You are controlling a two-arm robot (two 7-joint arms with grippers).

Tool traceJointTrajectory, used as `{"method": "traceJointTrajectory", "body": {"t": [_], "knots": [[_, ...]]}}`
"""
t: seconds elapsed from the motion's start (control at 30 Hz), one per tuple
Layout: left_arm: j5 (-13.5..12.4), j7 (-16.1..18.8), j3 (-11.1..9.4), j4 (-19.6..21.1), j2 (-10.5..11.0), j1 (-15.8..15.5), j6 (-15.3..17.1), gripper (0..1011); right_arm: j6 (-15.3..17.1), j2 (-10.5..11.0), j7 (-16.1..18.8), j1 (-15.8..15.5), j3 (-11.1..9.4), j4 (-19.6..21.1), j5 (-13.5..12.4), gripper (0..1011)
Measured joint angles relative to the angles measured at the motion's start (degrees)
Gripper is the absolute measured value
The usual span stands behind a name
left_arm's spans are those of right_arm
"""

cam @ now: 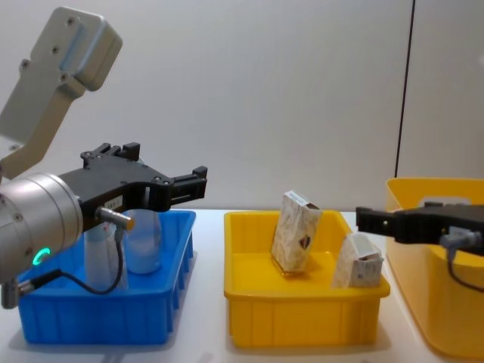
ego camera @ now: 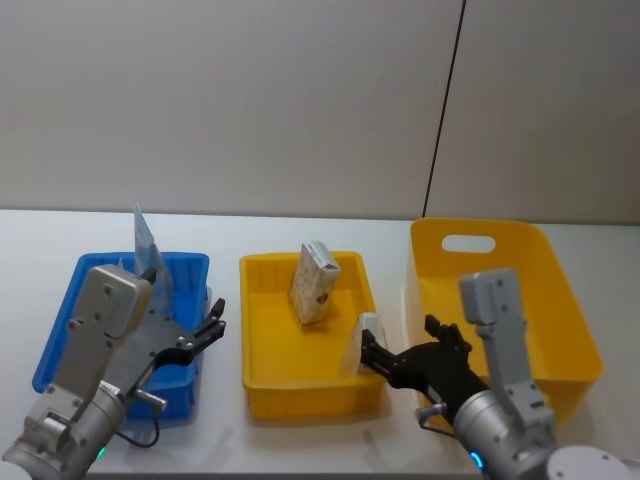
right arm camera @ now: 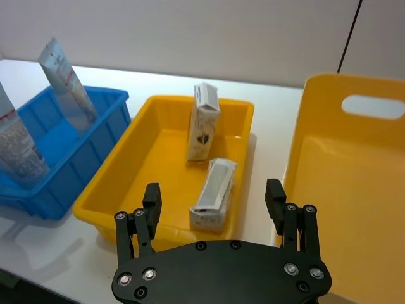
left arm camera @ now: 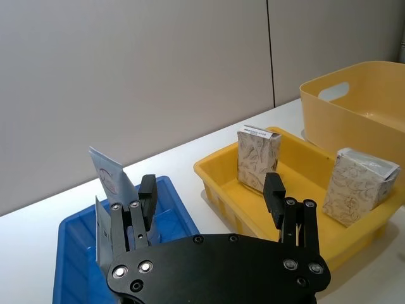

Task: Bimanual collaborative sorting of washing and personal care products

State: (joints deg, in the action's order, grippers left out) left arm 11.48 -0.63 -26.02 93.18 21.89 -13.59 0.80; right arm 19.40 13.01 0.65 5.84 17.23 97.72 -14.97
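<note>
Against the right wall of the yellow tray (ego camera: 310, 400), by the head view, find the leaning carton (ego camera: 352, 345) just ahead of the open, empty right gripper (ego camera: 400, 340); by the right wrist view, see its long axis running away, in line with the jaws' gap; by the chest view, note the left gripper (cam: 197, 183), open too, over the blue tray (cam: 98, 325) holding the tubes (cam: 144, 246).

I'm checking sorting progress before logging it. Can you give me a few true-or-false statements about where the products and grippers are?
1. Both tubes stand in the blue tray. True.
2. One carton lies in the blue tray. False: both cartons are in the small yellow tray.
3. The right gripper grips a carton. False: it is open, holding nothing.
4. The left gripper is open. True.
</note>
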Motion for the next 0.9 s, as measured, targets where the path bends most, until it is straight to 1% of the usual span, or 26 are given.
{"method": "traceJointTrajectory", "body": {"t": [0.03, 0.17, 0.27, 0.3, 0.4, 0.77, 0.9], "knots": [[0.0, 0.0, 0.0, 0.0, 0.0, 0.0, 0.0, 1001, 1.1, -0.6, -0.4, 0.4, 0.1, -0.4, 0.0, 1002], [0.0, 0.0, 0.0, 0.0, 0.0, 0.0, 0.0, 1001, 3.5, -2.3, -1.6, 1.5, 0.4, -1.7, 0.0, 1002], [0.0, 0.0, 0.0, 0.0, 0.0, 0.0, 0.0, 1001, 5.1, -3.6, -2.6, 2.4, 0.6, -2.7, 0.0, 1002], [0.0, 0.0, 0.0, 0.0, 0.0, 0.0, 0.0, 1001, 5.1, -3.6, -2.6, 2.4, 0.6, -2.7, 0.0, 1002], [0.0, 0.0, 0.0, 0.0, 0.0, 0.0, 0.0, 1001, 6.6, -5.2, -3.8, 3.2, 0.6, -3.9, 0.1, 1002], [0.0, 0.0, 0.0, 0.0, 0.0, 0.0, 0.0, 1001, 8.9, -8.9, -7.0, 5.4, 0.2, -7.1, 0.8, 1002], [0.0, 0.0, 0.0, 0.0, 0.0, 0.0, 0.0, 1001, 9.2, -9.7, -7.6, 6.0, 0.1, -8.0, 1.1, 1002]]}}
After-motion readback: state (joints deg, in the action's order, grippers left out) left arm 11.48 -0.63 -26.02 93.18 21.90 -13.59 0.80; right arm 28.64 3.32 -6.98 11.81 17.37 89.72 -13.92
